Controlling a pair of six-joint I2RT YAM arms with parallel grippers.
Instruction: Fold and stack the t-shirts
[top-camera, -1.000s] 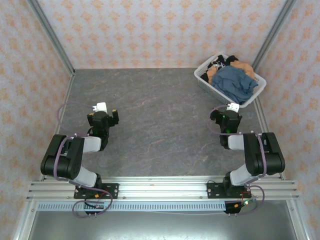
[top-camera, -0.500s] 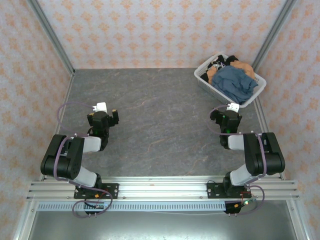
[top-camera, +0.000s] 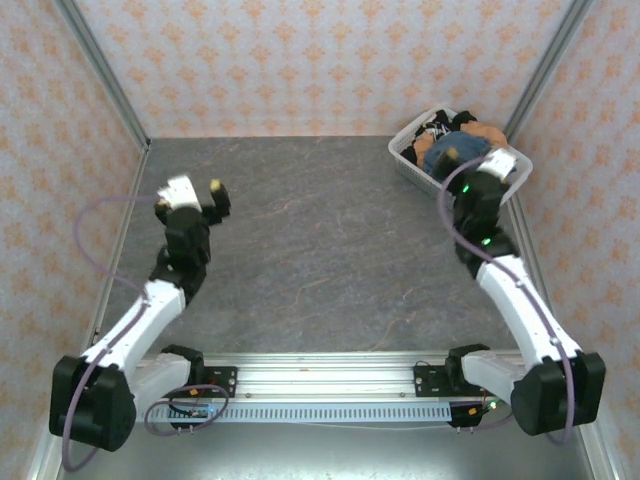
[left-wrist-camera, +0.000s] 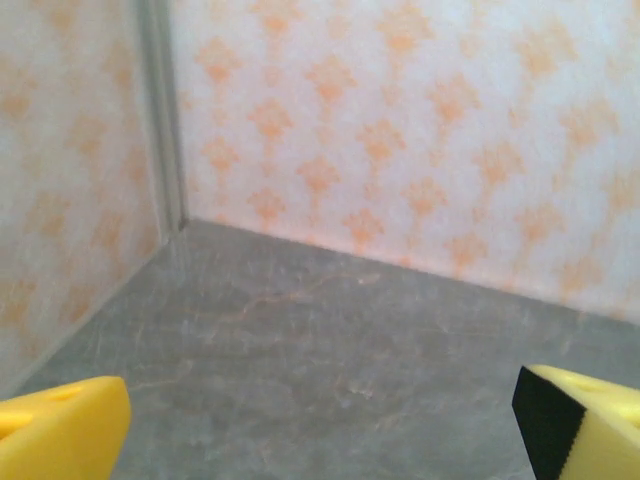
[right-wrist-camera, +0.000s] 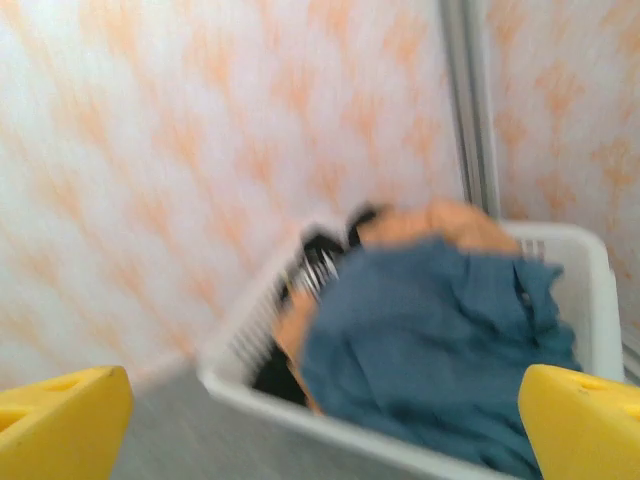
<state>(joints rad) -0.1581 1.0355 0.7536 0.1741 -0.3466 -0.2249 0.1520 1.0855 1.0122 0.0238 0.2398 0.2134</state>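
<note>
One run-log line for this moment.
left gripper: open, empty | right gripper: open, empty, by basket | blue t-shirt: in basket, crumpled

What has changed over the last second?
Both arms stretched out from their folded poses. The right end effector rose near the basket holding the slate-blue t-shirt. The left end effector rose higher above the table. Both stay open and empty. Basket and contents unmoved.

The slate-blue t-shirt (right-wrist-camera: 430, 340) looked like soft, matt, creased cloth, and the basket (right-wrist-camera: 330, 420) was smooth white plastic. The table (top-camera: 320, 240) had a dull, grey stone-like finish; the rail (top-camera: 320, 378) was ribbed bare metal.
</note>
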